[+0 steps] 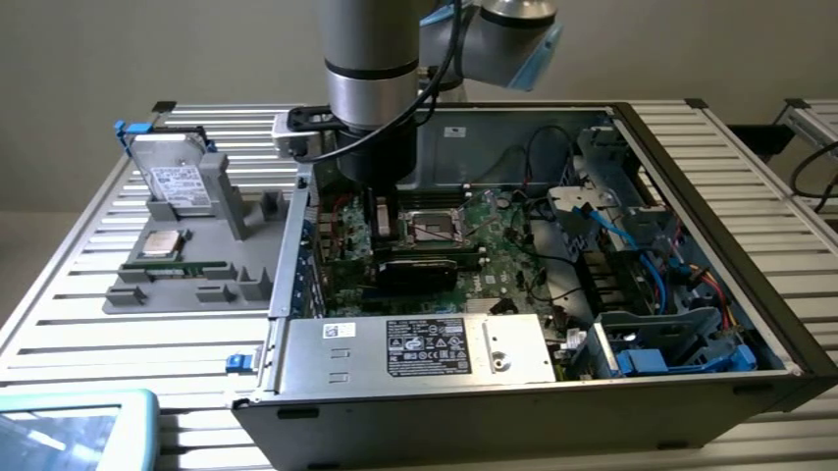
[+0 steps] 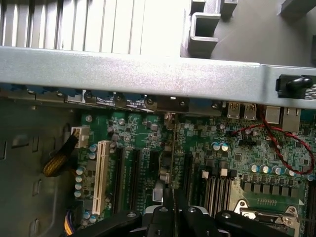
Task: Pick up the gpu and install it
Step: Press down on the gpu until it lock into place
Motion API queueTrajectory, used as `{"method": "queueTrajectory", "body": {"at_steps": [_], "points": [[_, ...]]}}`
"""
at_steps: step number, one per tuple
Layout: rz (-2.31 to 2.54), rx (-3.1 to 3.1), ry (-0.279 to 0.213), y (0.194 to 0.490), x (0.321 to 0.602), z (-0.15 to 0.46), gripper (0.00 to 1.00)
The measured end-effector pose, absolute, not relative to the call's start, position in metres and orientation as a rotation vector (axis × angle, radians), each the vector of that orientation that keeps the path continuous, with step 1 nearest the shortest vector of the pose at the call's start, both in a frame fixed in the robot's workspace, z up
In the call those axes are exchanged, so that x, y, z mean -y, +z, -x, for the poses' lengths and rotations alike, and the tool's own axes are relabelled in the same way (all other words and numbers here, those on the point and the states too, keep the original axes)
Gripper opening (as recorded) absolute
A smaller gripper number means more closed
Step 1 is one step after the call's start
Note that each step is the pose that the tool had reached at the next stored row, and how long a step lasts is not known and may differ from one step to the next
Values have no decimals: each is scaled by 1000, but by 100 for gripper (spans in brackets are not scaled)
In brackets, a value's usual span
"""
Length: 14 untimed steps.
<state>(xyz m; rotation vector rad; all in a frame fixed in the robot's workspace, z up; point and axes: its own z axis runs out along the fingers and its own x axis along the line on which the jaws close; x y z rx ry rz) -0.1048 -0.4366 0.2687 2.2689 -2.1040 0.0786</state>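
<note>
Gripper fingers pinch the gpu edge-on, nearly closed on the thin card, as the arm reaches straight down into the open computer case, card standing upright over the motherboard slots.

No legible text; print on power supply label unreadable.

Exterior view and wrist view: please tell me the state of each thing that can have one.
Grey metal computer case: open, side panel off.
Thin black gpu card: held on edge inside the case.
Black tool: shut on the gpu card.
Long white expansion slot: empty.
Silver boxy hard drive: standing upright outside the case.
</note>
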Motion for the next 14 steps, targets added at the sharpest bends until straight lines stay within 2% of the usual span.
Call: {"method": "queueTrajectory", "body": {"at_steps": [14], "points": [[-2242, 2118, 91, 264, 437, 105, 15]]}}
